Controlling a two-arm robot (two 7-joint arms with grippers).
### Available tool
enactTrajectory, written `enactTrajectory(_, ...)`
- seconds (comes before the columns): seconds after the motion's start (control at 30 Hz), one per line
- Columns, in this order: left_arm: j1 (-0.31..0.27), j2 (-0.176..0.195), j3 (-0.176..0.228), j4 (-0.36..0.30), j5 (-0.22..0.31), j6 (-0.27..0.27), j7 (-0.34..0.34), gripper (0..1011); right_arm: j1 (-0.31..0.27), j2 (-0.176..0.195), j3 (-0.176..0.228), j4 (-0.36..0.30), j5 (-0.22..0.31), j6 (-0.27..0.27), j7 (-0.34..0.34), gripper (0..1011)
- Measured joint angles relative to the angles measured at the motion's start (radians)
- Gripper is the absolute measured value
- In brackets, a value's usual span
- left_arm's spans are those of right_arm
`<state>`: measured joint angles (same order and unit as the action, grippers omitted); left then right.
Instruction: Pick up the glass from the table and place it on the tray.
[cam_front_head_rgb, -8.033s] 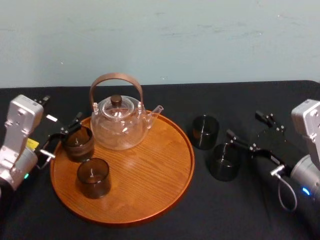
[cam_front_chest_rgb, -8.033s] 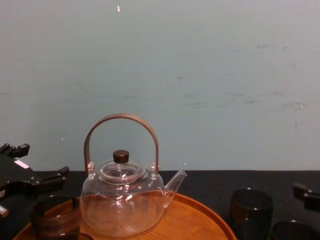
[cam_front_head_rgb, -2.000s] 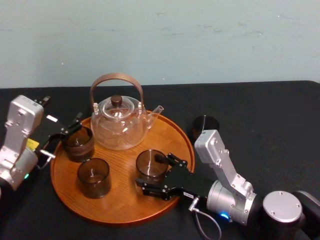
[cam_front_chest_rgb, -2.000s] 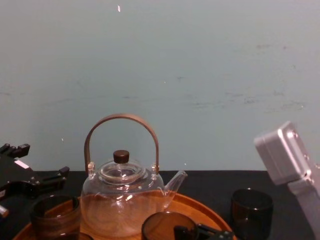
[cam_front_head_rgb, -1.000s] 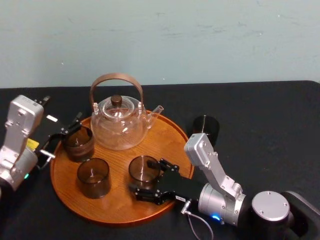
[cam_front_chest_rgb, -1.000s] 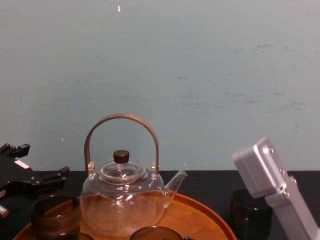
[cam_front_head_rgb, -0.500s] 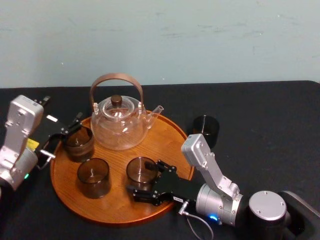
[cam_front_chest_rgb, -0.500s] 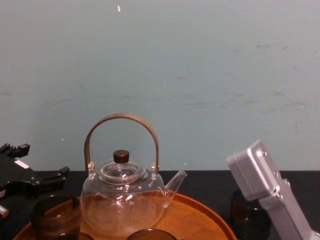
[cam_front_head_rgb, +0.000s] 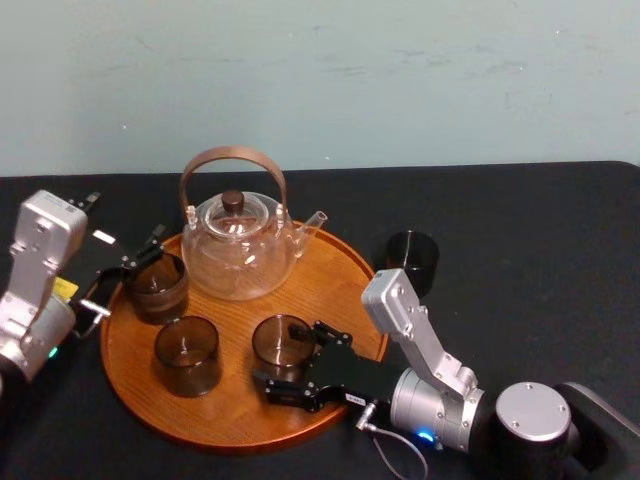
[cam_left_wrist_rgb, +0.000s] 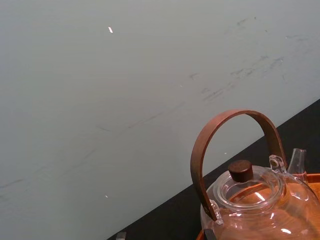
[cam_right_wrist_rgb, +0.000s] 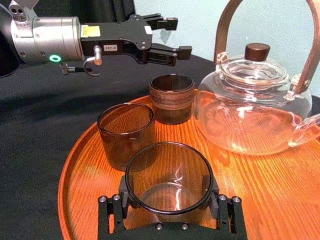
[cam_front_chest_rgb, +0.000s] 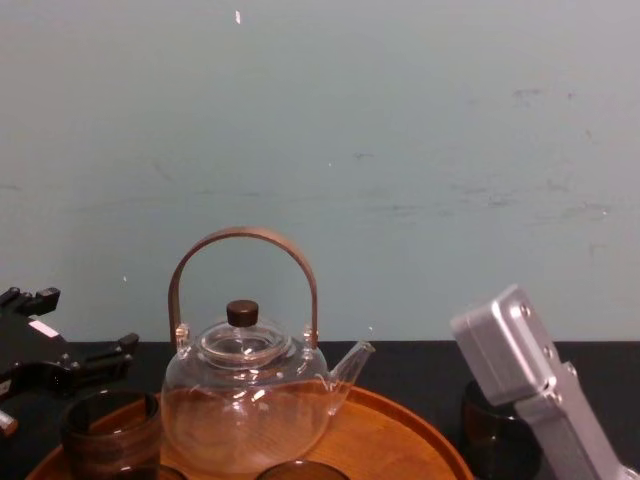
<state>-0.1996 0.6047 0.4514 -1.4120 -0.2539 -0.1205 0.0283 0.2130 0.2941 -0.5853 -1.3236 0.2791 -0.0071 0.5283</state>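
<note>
The right gripper (cam_front_head_rgb: 288, 355) reaches over the near right rim of the tray (cam_front_head_rgb: 335, 285), its two black fingers clamped on opposite sides of the glass (cam_front_head_rgb: 280, 342). In the right wrist view the fingers (cam_right_wrist_rgb: 112, 212) hug the lower wall of the glass (cam_right_wrist_rgb: 169, 177) over the tray (cam_right_wrist_rgb: 280, 195). The glass is upright over the near middle of the tray and seems to rest on the wood, though I cannot tell whether its base is fully down. Just to its left on the tray stands a second smoky glass (cam_front_head_rgb: 186, 354), and farther back on the tray's left side a cup with a dark band (cam_front_head_rgb: 156, 286). A clear glass teapot (cam_front_head_rgb: 238, 250) with a brown arched handle sits at the back of the tray. Another dark glass (cam_front_head_rgb: 412, 262) stands on the black table (cam_front_head_rgb: 530, 230), just off the tray's right rim. The left gripper (cam_front_head_rgb: 150, 250) hangs at the tray's left edge beside the banded cup, jaws apart and holding nothing.
</note>
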Motion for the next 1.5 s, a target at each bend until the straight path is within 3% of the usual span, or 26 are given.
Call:
enactTrajectory(0.53,0.0,0.0,0.0,0.0,0.0,0.0,0.0,1001,0.0,-0.001,-0.001,0.002,-0.003,0.001,-0.004,905)
enactTrajectory(0.73,0.0,0.0,0.0,0.0,0.0,0.0,0.0,1001,0.0,-0.001,0.0,0.002,-0.003,0.001,-0.004,999)
enactTrajectory(1.17,0.0,0.0,0.0,0.0,0.0,0.0,0.0,1001,-0.001,-0.001,0.001,0.002,-0.001,-0.002,-0.003,1002)
enactTrajectory(1.5,0.0,0.0,0.0,0.0,0.0,0.0,0.0,1001,-0.034,0.029,0.035,-0.081,-0.001,-0.051,-0.025,1002)
